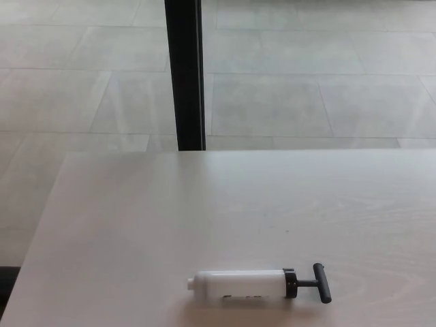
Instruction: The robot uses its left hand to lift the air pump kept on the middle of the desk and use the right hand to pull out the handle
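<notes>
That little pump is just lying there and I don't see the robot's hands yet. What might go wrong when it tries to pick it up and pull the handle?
1. The pump lies on its side on the smooth desk; its round white body might roll or slide away from the closing fingers.
2. The black handle is small and sits close to the body, so the right hand may struggle to hook it.
3. The pump lies near the picture's bottom edge, so arms reaching in may hide it from the camera.

pump (240,285): glossy white plastic (black handle (320,282)); desk (204,211): pale matt wood
</notes>
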Controlling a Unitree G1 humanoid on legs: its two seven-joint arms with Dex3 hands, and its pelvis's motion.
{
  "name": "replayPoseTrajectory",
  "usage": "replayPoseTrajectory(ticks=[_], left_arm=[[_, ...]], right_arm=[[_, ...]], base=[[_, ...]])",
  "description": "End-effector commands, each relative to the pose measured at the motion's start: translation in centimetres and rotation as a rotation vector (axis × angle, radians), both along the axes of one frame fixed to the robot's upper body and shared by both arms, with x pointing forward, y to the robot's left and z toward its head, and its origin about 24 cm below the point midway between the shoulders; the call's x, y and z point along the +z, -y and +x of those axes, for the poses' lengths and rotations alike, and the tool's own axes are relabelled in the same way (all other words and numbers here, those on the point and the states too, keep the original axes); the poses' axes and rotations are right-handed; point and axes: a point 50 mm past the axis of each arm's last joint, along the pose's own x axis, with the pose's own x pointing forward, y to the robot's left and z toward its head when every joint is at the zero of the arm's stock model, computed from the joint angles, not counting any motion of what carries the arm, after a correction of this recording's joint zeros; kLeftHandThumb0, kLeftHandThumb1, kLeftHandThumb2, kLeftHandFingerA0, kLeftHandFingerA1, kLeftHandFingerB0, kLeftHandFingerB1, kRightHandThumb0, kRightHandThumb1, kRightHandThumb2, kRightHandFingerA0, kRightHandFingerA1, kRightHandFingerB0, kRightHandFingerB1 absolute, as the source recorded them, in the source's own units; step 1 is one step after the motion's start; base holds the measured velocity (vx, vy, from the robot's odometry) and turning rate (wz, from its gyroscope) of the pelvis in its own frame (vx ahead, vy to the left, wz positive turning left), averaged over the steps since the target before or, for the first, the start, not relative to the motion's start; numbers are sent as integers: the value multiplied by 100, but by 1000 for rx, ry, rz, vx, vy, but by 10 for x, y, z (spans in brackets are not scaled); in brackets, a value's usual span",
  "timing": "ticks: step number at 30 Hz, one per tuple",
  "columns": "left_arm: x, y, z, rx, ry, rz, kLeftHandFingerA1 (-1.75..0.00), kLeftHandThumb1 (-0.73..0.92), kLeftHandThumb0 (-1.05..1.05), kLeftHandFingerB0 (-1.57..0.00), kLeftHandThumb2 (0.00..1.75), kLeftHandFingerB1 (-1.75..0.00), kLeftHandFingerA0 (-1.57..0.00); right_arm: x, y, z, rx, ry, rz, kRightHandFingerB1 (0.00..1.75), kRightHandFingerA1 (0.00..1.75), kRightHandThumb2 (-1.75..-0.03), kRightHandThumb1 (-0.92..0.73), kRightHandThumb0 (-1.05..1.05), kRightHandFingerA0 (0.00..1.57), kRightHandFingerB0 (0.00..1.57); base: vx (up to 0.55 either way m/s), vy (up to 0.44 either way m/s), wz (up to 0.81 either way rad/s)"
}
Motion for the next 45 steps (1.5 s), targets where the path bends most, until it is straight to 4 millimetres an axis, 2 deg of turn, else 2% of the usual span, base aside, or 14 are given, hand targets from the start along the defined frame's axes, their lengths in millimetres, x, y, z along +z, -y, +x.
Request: replayPoseTrajectory(ticks=[1,4,7,8,14,15,18,20,21,23,27,39,43,45], left_arm=[[21,-24,1,246,206,104,-64,47,-49,-64,55,-49,-74],[34,-36,21,283,386,142,-120,53,-53,-63,56,-79,-58],[52,-47,50,181,509,182,-56,62,-58,-46,59,-54,-34],[75,-57,94,89,624,260,-55,42,-32,-9,97,-53,-10],[147,-41,190,-155,842,427,-49,65,-59,-37,59,-40,-33],[162,-32,206,-223,872,468,-52,62,-66,-42,61,-42,-38],[203,3,251,-401,994,502,-50,63,-67,-46,60,-41,-42],[223,30,270,-502,1091,477,-46,61,-64,-46,60,-42,-39],[232,43,278,-553,1118,470,-53,53,-67,-41,87,-53,-32],[245,80,298,-706,1152,489,-57,52,-60,-36,88,-52,-38],[240,133,320,-890,1225,385,-56,49,-56,-31,87,-53,-29],[202,235,346,-1210,1111,169,-60,64,-62,-38,59,-47,-43],[197,263,347,-1269,1089,128,-68,51,-60,-27,97,-54,-47],[193,275,349,-1281,1086,111,-63,66,-67,-41,61,-49,-46]], right_arm=[[35,29,1,-139,236,-114,35,118,-60,-63,-57,77,32],[54,42,15,-89,299,-67,14,44,-101,-63,-89,6,7],[74,50,37,-18,350,-103,4,11,-106,-69,-95,7,5],[98,52,65,73,431,-145,14,20,-109,-66,-84,0,0],[170,41,127,290,609,-360,15,35,-109,-70,-89,7,9],[182,35,137,322,649,-402,26,41,-66,-86,-84,9,8],[212,16,163,410,738,-425,42,50,-106,-69,-89,9,6],[221,4,177,473,806,-401,27,35,-65,-83,-79,10,15],[222,-5,183,518,786,-440,49,51,-105,-42,-38,2,0],[225,-28,199,594,807,-433,27,39,-66,-82,-89,27,20],[217,-69,214,736,845,-378,41,48,-100,-62,-87,24,18],[177,-120,228,861,821,-210,30,41,-64,-78,-73,29,25],[172,-128,235,860,810,-204,31,44,-63,-75,-76,34,29],[171,-133,237,872,804,-198,34,47,-69,-67,-78,34,28]], base=[[0,0,0],[0,0,0],[0,0,0],[0,0,0],[0,0,0],[0,0,0],[0,0,0],[0,0,0],[0,0,0],[0,0,0],[0,0,0],[0,0,0],[0,0,0],[0,0,0]])
